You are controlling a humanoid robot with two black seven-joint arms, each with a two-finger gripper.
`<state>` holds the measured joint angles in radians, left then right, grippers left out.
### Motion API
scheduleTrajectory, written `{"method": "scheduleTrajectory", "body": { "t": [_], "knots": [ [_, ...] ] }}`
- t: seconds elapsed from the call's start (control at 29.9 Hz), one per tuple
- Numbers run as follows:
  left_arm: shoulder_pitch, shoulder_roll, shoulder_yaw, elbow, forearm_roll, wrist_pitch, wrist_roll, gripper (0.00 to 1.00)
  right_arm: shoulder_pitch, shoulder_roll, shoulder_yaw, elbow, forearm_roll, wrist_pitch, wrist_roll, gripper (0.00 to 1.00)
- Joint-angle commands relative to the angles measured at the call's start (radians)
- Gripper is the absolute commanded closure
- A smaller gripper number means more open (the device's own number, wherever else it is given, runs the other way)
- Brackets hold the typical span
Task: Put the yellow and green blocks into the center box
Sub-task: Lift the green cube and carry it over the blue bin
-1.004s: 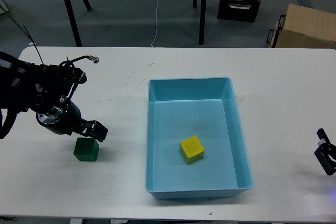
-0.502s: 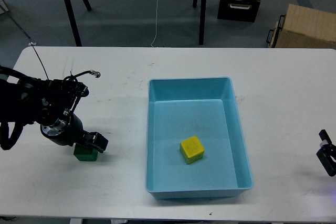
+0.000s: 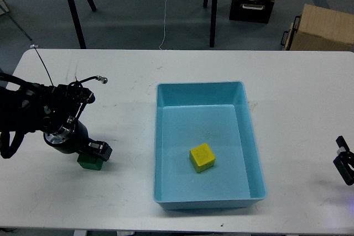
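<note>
The left claw (image 3: 98,151) sits right over the green block (image 3: 88,162), covering its top, and the fingers are closed on it. The right claw (image 3: 344,166) is clipped by the right edge, too small and dark to judge.

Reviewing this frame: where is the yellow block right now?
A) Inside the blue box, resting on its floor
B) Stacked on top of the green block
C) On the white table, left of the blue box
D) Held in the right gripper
A: the yellow block sits on the floor of the blue box, while the green block is outside on the table under the left gripper.
</note>
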<state>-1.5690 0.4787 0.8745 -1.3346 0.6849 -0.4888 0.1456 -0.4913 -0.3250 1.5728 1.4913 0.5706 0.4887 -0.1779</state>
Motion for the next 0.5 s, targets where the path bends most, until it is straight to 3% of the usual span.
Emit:
{"method": "scheduleTrajectory", "body": {
  "t": [0.0,0.1,0.27,0.47],
  "knots": [
    [-0.077,0.018,-0.038,-0.009,0.001,0.000,-0.012,1.00,-0.001,-0.002,0.006,0.001,0.000,0.000,0.000,0.02],
    [-0.208,0.015,-0.089,-0.009,-0.004,0.000,-0.029,1.00,-0.001,-0.002,0.004,0.001,0.000,0.000,0.000,0.02],
    [-0.400,-0.063,-0.193,-0.011,-0.024,0.000,-0.092,1.00,-0.001,-0.006,0.004,0.003,0.000,0.000,0.000,0.02],
    [-0.467,-0.274,-0.209,0.008,-0.056,0.000,-0.101,1.00,-0.004,-0.011,0.004,0.006,0.000,0.000,0.000,0.02]
  ]
}}
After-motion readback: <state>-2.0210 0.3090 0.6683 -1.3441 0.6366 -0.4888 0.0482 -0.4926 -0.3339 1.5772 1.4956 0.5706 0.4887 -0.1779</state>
